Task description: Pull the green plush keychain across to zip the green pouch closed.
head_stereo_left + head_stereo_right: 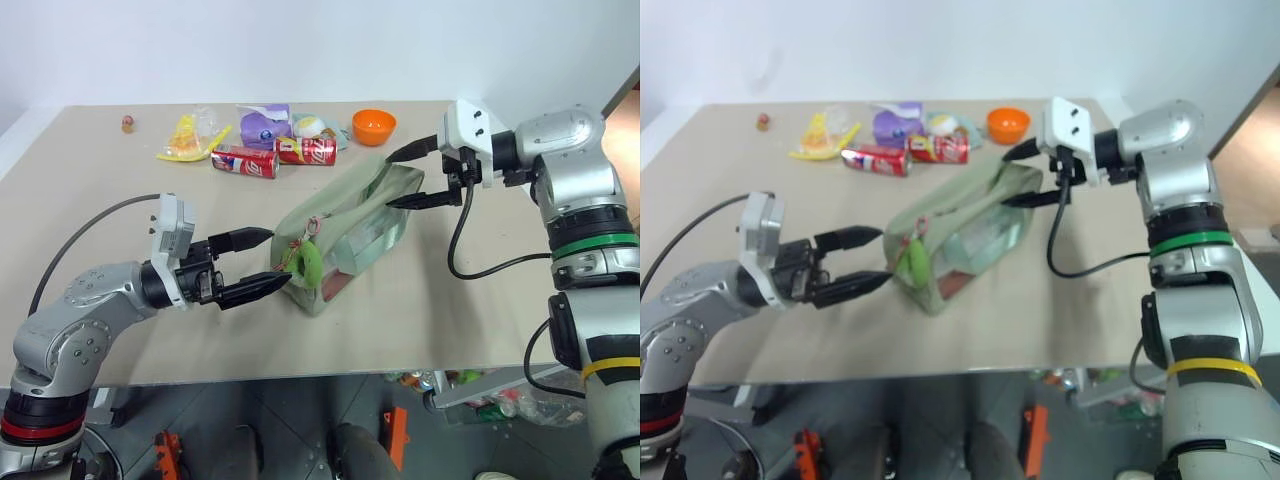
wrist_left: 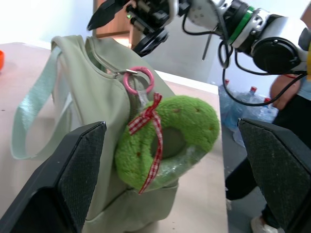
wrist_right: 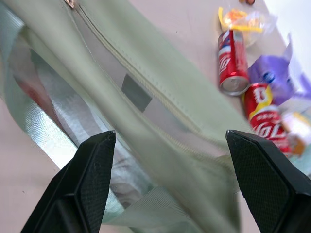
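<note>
The green pouch (image 1: 350, 215) lies on the table, running from near centre to far right, its zipper line (image 3: 146, 65) along the top. The green plush keychain (image 1: 308, 263) hangs off a pink ring (image 2: 138, 79) at the pouch's near end, tied with a red checked ribbon. My left gripper (image 1: 256, 265) is open and level, its fingertips just short of the keychain (image 2: 170, 138) and not touching it. My right gripper (image 1: 415, 176) is open at the pouch's far end, one finger above and one beside the fabric (image 3: 160, 145), with nothing held.
At the back of the table (image 1: 100, 200) lie two red cans (image 1: 245, 161) (image 1: 306, 150), a purple packet (image 1: 265, 123), a yellow wrapper (image 1: 186, 140) and an orange bowl (image 1: 374, 125). The table's front edge runs just below the left arm. Bottles sit on the floor at lower right.
</note>
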